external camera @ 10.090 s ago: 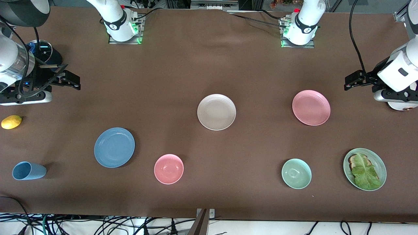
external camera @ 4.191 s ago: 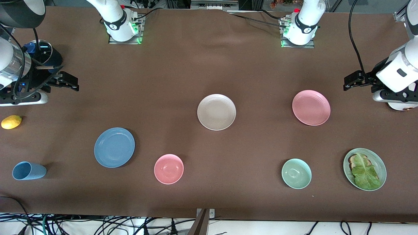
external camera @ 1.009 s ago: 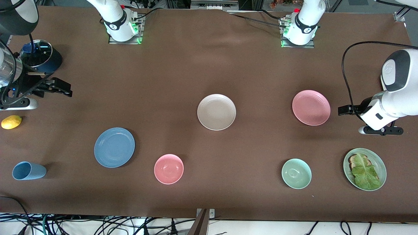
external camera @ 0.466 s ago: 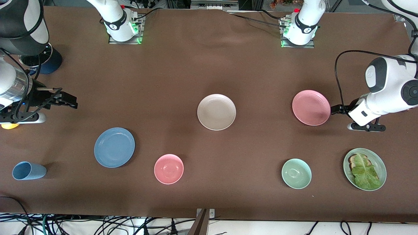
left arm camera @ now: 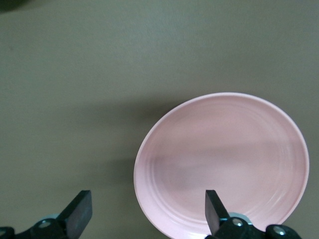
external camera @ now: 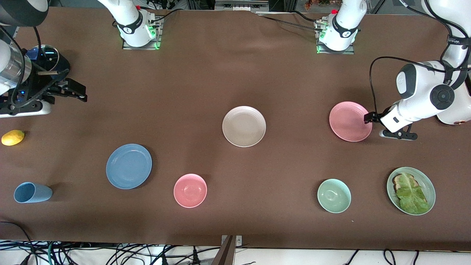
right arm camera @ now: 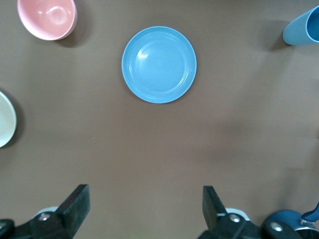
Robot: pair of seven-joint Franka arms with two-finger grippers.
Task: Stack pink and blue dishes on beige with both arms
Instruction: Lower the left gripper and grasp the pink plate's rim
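Your left claw (external camera: 369,118) sits at the pink plate's (external camera: 350,121) rim on the side toward the left arm's end of the counter (external camera: 235,73), fingers spread wide. In the left wrist view 1 fingertip (left arm camera: 212,204) overlaps the plate rim and the other stands over bare counter.

Your right claw (external camera: 79,92) hangs with fingers wide over the right arm's end of the counter, with the blue plate (external camera: 128,166) nearer the front camera than it.

From the beige plate (external camera: 244,126), the pink plate lies at 3 o'clock and the blue plate at 8 o'clock, with open counter between all 3. The pink bowl (external camera: 190,190), green bowl (external camera: 333,195), lettuce plate (external camera: 411,190) and blue cup (external camera: 31,192) line the near edge.
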